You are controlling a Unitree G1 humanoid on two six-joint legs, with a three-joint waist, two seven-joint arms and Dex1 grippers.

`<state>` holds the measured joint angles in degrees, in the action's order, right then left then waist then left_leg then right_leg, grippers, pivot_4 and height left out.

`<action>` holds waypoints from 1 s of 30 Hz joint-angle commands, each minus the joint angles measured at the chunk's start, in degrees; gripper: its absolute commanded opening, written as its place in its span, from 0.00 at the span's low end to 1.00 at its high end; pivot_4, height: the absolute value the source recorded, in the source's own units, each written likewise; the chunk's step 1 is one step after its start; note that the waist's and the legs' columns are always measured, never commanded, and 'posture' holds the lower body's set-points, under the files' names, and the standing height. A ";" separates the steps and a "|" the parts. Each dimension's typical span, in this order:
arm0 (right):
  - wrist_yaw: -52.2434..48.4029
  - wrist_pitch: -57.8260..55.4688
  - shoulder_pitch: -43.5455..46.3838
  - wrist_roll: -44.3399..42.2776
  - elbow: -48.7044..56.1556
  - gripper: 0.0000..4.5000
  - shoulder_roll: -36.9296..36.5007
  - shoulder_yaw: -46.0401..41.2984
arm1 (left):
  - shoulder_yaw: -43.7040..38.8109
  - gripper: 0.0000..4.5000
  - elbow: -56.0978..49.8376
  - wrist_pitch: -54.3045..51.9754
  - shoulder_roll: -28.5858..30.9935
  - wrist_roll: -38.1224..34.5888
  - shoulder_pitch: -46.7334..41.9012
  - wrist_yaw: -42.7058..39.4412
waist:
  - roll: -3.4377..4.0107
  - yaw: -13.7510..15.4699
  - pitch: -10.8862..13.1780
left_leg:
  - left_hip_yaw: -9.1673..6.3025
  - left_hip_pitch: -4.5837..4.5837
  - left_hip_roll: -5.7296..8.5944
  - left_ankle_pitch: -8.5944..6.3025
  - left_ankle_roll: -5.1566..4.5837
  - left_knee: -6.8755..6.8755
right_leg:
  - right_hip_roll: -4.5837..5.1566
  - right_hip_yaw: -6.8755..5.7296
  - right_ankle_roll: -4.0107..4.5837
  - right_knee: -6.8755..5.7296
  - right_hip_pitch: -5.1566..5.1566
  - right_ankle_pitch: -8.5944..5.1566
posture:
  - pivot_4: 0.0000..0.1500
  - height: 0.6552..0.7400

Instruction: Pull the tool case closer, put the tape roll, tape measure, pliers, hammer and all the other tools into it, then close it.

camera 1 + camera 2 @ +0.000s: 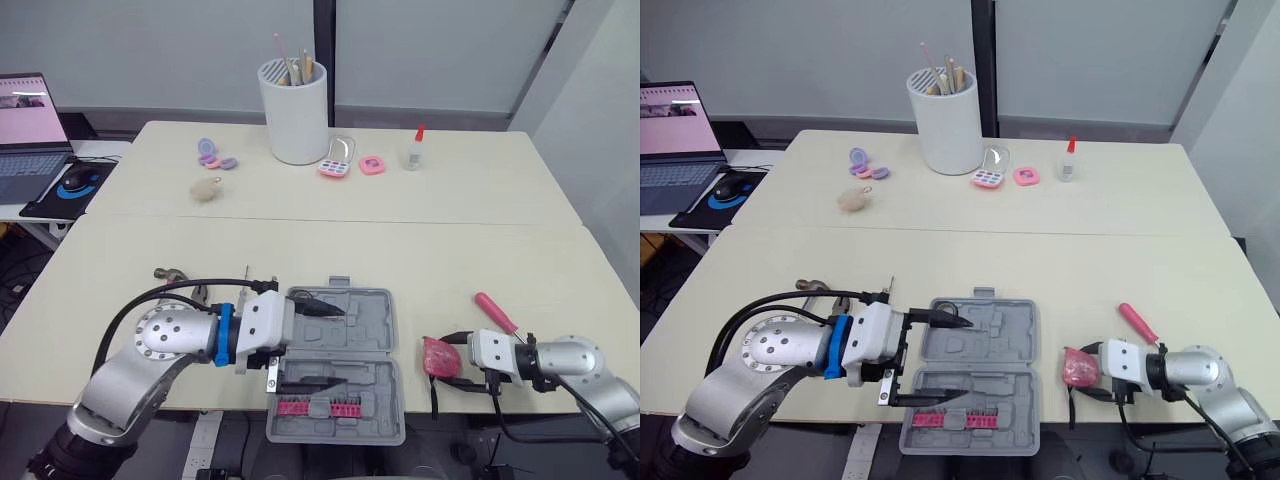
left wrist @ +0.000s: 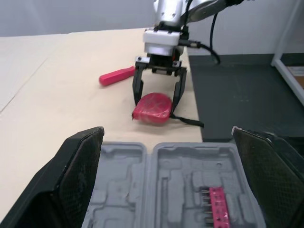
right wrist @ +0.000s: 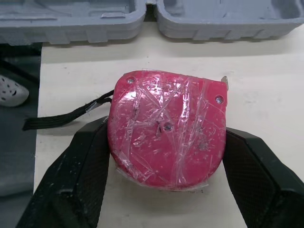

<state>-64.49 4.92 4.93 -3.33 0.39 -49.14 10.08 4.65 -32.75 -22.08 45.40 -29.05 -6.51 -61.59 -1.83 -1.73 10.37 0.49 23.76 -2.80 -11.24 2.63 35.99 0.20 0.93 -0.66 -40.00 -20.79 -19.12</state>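
The grey tool case (image 1: 362, 330) lies open near the table's front edge, with a red bit holder (image 1: 320, 407) in its nearer half. My left gripper (image 1: 318, 345) hovers open over the case, one finger above each half. To the right of the case the red tape measure (image 3: 166, 128) rests on the table, and my right gripper (image 1: 446, 360) is shut on it, its fingers (image 3: 90, 161) against both sides. The black strap (image 3: 61, 116) trails off the table edge. A red-handled screwdriver (image 1: 495, 312) lies just beyond the right gripper. Metal tools (image 1: 178, 276) lie behind my left arm, partly hidden.
At the back of the table stand a white cup of sticks (image 1: 293, 112), small pink and purple cases (image 1: 338, 165) and a glue bottle (image 1: 414, 150). A laptop (image 1: 25, 130) sits on a side desk at far left. The table's front edge runs under the case.
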 commanded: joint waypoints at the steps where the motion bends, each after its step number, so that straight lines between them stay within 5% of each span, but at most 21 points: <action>1: 0.40 -12.72 5.30 0.56 8.78 0.70 -0.78 0.14 | -4.23 1.00 0.13 -4.08 0.23 -4.59 -0.36 1.88 | 0.00 0.03 0.00 | -0.03 0.00 -0.01 0.00 0.00 0.00 | 0.00 -0.03 -0.01 0.00 0.00 -0.01 | 1.00 1.00; 12: -0.94 -36.01 22.86 7.37 17.80 0.70 4.03 13.71 | -7.02 1.00 2.08 -3.37 0.53 -3.75 0.34 3.01 | 0.00 0.22 0.01 | -0.03 0.10 0.06 0.00 0.00 0.00 | 0.09 -0.05 0.02 0.02 -0.07 0.03 | 1.00 1.00; 30: 3.35 -31.79 32.36 18.72 1.75 0.70 15.96 24.84 | -8.35 1.00 1.39 -2.52 1.86 -2.41 2.59 2.18 | 0.01 0.17 0.01 | -0.03 0.14 0.02 0.00 0.00 -0.01 | 0.09 -0.05 0.04 -0.03 -0.21 0.04 | 1.00 1.00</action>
<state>-61.19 -28.20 35.70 14.75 1.69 -33.34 35.14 -2.01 -29.63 -25.51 46.43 -31.31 -4.03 -59.39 -1.82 -1.55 10.38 0.47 23.93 -2.78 -11.24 2.63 35.98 0.28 0.88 -0.61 -40.04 -21.03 -19.09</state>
